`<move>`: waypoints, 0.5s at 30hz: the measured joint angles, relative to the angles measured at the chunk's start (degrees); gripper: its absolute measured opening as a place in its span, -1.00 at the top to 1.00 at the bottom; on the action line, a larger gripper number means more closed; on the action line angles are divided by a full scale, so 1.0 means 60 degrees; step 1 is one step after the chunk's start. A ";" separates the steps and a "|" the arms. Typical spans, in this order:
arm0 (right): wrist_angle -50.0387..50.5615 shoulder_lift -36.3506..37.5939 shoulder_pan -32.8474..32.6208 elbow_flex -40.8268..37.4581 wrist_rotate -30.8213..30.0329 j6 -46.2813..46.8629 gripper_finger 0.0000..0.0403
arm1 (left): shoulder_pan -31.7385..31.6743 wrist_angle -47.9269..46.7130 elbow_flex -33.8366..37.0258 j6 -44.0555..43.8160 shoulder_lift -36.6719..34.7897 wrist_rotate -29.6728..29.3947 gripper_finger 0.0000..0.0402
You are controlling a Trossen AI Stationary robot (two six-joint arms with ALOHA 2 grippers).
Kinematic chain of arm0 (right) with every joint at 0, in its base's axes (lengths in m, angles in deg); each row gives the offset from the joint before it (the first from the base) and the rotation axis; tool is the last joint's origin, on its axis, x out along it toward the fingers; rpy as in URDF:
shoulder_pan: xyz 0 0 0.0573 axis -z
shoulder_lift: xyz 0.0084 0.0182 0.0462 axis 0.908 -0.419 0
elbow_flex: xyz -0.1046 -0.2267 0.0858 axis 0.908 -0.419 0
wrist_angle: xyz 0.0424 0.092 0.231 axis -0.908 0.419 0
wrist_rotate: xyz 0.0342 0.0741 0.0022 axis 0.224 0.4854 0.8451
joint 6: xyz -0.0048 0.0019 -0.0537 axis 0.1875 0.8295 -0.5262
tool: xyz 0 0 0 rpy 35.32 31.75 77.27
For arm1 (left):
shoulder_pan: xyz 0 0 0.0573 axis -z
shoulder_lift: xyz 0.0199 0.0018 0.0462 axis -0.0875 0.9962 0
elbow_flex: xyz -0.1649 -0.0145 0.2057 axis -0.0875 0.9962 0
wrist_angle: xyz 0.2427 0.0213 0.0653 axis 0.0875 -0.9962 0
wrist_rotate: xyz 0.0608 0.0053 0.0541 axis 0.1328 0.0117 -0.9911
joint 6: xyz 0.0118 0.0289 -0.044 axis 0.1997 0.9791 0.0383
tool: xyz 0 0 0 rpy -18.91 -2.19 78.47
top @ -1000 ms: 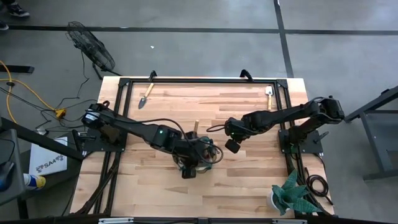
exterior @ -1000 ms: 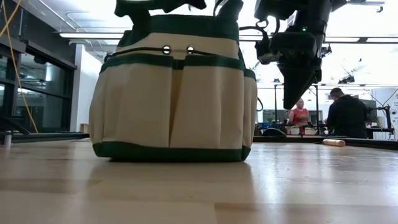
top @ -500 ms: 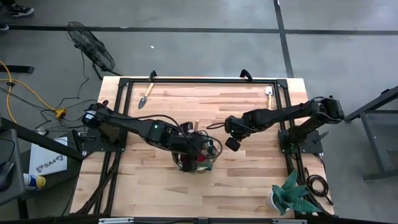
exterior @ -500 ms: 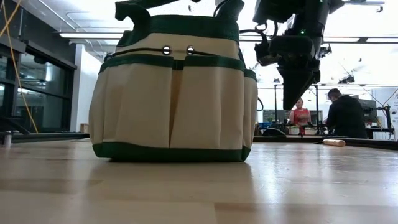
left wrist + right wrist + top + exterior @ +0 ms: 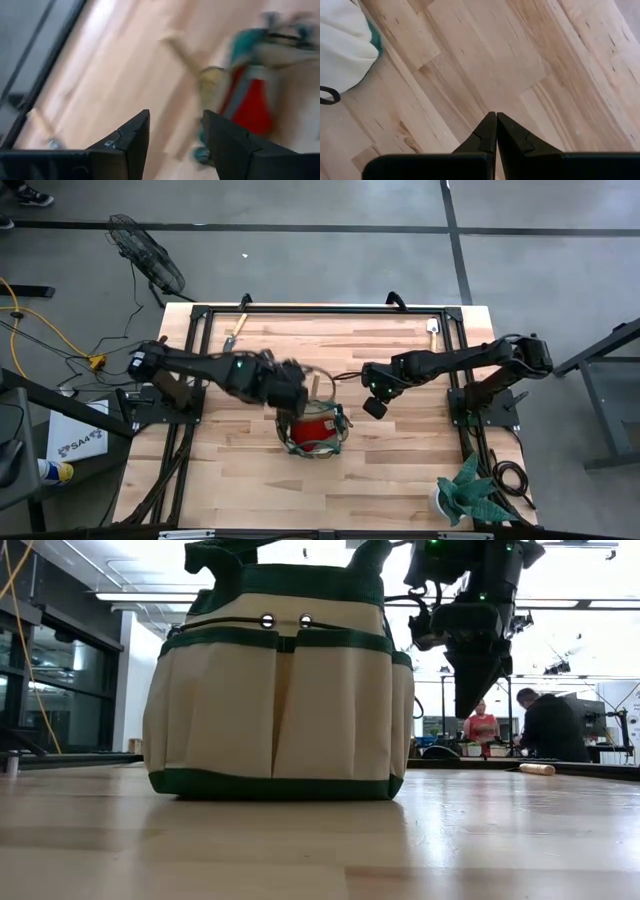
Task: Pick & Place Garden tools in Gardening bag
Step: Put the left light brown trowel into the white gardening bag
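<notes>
A wooden table seen from above, with two dark robot arms reaching in from either side. Near the table's middle stands the gardening bag (image 5: pixel 316 432), a round beige tote with green trim, and a red glove-like item (image 5: pixel 317 429) shows inside its open top. A wooden tool handle (image 5: pixel 313 384) sticks up at the bag's far rim.

The left gripper (image 5: pixel 174 134) sits just beside the bag, on its far-left side, with its two fingers standing apart and nothing between them. Its wrist view is blurred, showing bare wood ahead and the bag off to one side. The right gripper (image 5: pixel 494 129) hovers over bare table to the right of the bag, its fingers pressed together on nothing.

Two tools lie outside the bag along the far edge: a trowel (image 5: pixel 235 332) toward the far-left corner and a second wooden-handled tool (image 5: pixel 433 328) toward the far-right corner (both rest close against the black frame rail). A potted green plant (image 5: pixel 468 492) stands at the near-right corner and is not part of the job.

The step in hand appears to be the left arm going for its next tool, most likely the far-left trowel. To do it well, the arm should clear the bag's looped handles first, line the open fingers across the wooden handle rather than the blade, and come straight down so the rail does not foul the fingers.
</notes>
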 joint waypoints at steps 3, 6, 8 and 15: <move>0.0004 0.0000 0.0075 0.0000 0.0001 -0.0077 0.99 | -0.0569 -0.0523 -0.0006 -0.0378 -0.0173 -0.0390 0.12; -0.0018 0.0000 0.0196 0.0000 0.0012 -0.0147 0.99 | -0.1292 -0.0794 0.0030 -0.0442 -0.0340 -0.0674 0.12; -0.0024 0.0000 0.0324 0.0000 0.0035 -0.0150 0.99 | -0.1873 -0.0946 0.0300 -0.0424 -0.0531 -0.0669 0.12; -0.0366 0.0000 0.1154 0.0000 0.0272 -0.0281 0.99 | -0.4497 0.0561 0.2219 0.1165 -0.1172 -0.0162 0.12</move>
